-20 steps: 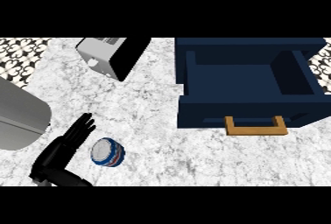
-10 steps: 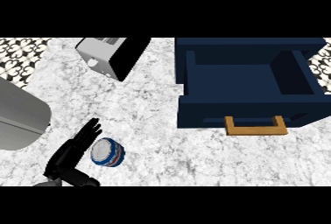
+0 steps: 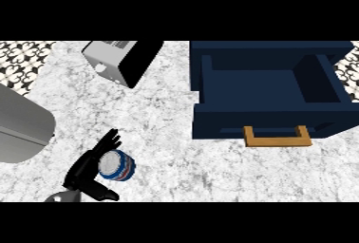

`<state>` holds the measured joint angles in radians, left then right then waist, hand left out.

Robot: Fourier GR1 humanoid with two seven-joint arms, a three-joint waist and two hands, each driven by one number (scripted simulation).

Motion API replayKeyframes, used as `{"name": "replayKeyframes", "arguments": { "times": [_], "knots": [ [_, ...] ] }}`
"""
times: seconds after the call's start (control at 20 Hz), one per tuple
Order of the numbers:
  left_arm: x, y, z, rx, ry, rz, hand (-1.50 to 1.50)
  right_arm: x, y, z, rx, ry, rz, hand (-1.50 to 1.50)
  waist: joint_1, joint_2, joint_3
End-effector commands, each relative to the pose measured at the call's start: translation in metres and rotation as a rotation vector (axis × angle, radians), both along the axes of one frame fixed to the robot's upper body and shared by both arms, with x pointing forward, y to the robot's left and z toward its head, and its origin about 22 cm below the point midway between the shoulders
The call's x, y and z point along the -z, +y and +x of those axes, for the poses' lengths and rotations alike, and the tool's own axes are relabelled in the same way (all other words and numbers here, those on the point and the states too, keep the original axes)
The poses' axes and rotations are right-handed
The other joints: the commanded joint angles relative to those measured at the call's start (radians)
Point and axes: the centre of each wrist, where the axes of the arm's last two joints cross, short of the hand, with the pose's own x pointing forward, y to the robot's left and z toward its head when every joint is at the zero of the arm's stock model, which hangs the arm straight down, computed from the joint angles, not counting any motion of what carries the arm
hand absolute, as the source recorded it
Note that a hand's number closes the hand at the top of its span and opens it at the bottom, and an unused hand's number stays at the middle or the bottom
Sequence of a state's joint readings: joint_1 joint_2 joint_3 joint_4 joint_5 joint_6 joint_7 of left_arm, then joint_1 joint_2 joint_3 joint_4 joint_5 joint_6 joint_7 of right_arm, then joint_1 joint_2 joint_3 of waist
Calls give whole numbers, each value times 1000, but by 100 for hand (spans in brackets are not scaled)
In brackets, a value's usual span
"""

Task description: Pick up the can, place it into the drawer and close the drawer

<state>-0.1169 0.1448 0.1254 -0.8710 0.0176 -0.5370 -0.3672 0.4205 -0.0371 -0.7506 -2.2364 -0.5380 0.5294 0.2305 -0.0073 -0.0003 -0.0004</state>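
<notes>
Left hand [image 3: 88, 170] shifting rightward onto the can [image 3: 118, 166] since the earlier frames; can staying in the same spot.

Head view: the hand is lying along the can's left side at the lower left of the marble counter [image 3: 165, 156], its fingers [image 3: 111, 141] reaching straight and slightly spread past the can's top edge, its thumb [image 3: 104, 193] sticking out below; nothing is curling round the can. The can is showing a grey end and a blue wall with a red band. A navy drawer [image 3: 266, 118] is standing open at the upper right, well apart from the can, its tan handle [image 3: 277, 143] facing the lower edge. A grey-and-black appliance [image 3: 123, 59] is sitting at the top, and a rounded grey object [image 3: 21, 126] is showing at the left edge.
</notes>
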Motion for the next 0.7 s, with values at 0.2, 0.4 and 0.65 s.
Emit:
{"name": "replayKeyframes", "arguments": {
  "times": [0.2, 0.4, 0.65],
  "knots": [
    [1, -9, 14, -20, 36, -94, -150, -7, -11, -2, 5, 21, 1, -150, 3, -1, 0],
    [7, -15, 24, 54, 63, -145, 150, 5, -2, 14, -34, 17, 11, -150, 2, 1, 0],
    [-16, -34, 37, 151, -7, -169, 150, 11, 0, 4, -27, -5, 28, -150, 5, -1, 1]
  ]
}}
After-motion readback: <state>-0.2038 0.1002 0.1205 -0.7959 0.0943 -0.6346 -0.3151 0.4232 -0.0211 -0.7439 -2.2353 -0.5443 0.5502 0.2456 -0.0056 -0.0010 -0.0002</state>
